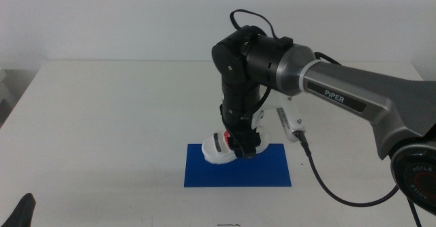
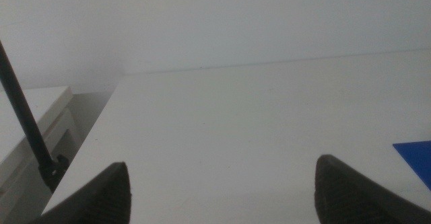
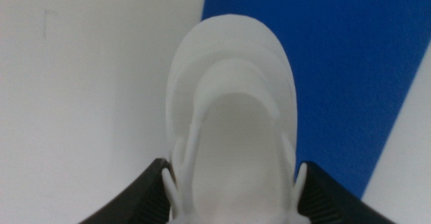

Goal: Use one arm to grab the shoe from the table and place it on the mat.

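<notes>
The only writing that reads clearly is "PIPER", in white capitals on the smooth grey link of the arm (image 1: 354,101) that reaches in from the right; a round black housing at the lower right edge bears small lettering too faint to make out. The arm's joints are glossy black and rounded, and a thin black cable loops off them and trails across the table (image 1: 102,118), a plain, matte white rectangular top. The right gripper (image 1: 240,147) points down over the mat (image 1: 266,172), a flat, thin, deep-blue rectangle; its two dark ribbed jaws press against either side of the shoe (image 3: 232,136), clasping it. The shoe is small, white and rounded like moulded plastic, with a curved toe and a red strap showing in the middle view; it sits at the mat's far left corner, its toe stopping short of the mat's left edge. The left gripper (image 2: 222,190) waits raised near the table's left front, its dark jaws spread wide and bare.
</notes>
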